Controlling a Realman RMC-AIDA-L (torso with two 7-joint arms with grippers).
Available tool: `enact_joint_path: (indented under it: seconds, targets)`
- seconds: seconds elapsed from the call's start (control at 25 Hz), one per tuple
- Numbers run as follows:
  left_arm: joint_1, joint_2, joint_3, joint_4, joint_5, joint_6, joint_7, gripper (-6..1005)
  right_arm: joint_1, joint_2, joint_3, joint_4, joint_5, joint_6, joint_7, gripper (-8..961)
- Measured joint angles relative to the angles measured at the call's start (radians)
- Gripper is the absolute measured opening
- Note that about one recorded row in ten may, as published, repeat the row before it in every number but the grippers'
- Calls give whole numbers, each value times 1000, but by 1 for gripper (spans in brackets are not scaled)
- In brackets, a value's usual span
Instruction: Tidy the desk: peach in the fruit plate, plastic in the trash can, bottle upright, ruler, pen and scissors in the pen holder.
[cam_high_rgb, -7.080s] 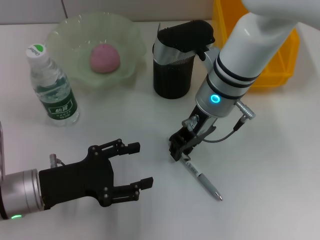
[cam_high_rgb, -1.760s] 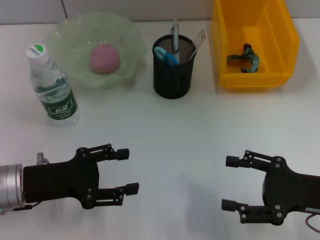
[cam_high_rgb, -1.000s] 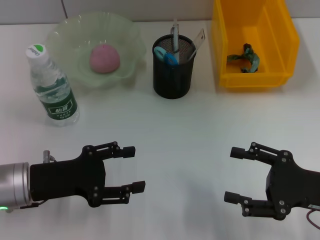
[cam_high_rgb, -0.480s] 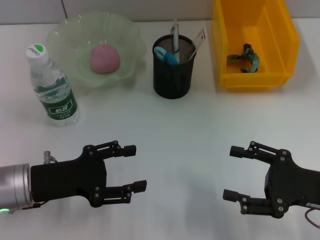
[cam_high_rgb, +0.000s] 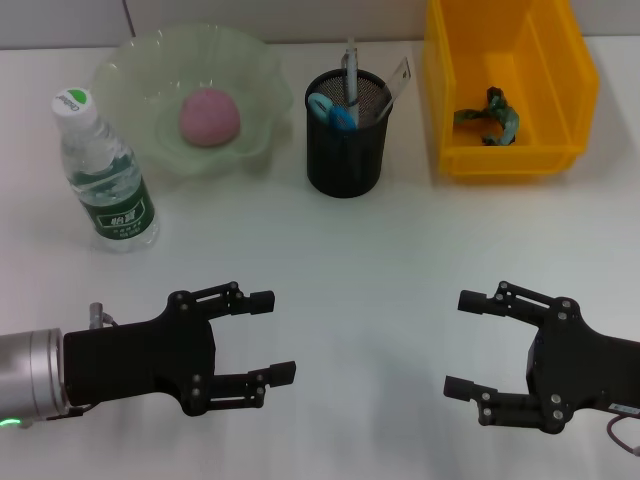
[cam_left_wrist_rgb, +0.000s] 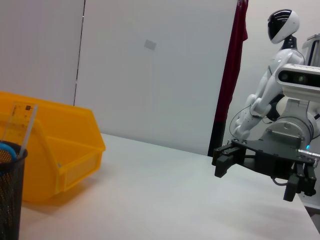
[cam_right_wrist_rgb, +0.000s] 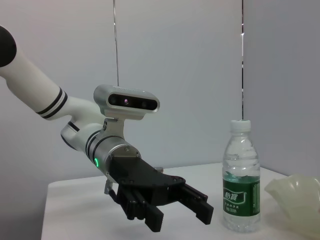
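The black mesh pen holder (cam_high_rgb: 346, 132) stood upright near the back of the white desk (cam_high_rgb: 350, 260), with the pen (cam_high_rgb: 350, 70), the clear ruler (cam_high_rgb: 397, 78) and the blue-handled scissors (cam_high_rgb: 333, 110) standing in it. Left of the holder sat the pale green fruit plate (cam_high_rgb: 130, 75) with the pink peach (cam_high_rgb: 209, 115) inside. Farther left, forward of the plate, the water bottle (cam_high_rgb: 103, 172) stood upright, cap on. Right of the holder, the yellow trash can (cam_high_rgb: 508, 85) held the crumpled green plastic (cam_high_rgb: 490, 113). Well forward of the holder, the left gripper (cam_high_rgb: 266, 336) hovered on its left with fingers spread wide and empty. The right gripper (cam_high_rgb: 464, 343) hovered on its right, equally wide and empty.
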Motion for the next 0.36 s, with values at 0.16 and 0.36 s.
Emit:
enact_joint_path:
  seconds: [0.16,0.36]
  targets:
    - [0,0,0,0,0,1,0,802,0,0,-1,0,0,2,0,824]
    - [-3,-1,0,0,0,2,0,802,0,0,-5,0,0,4,0,824]
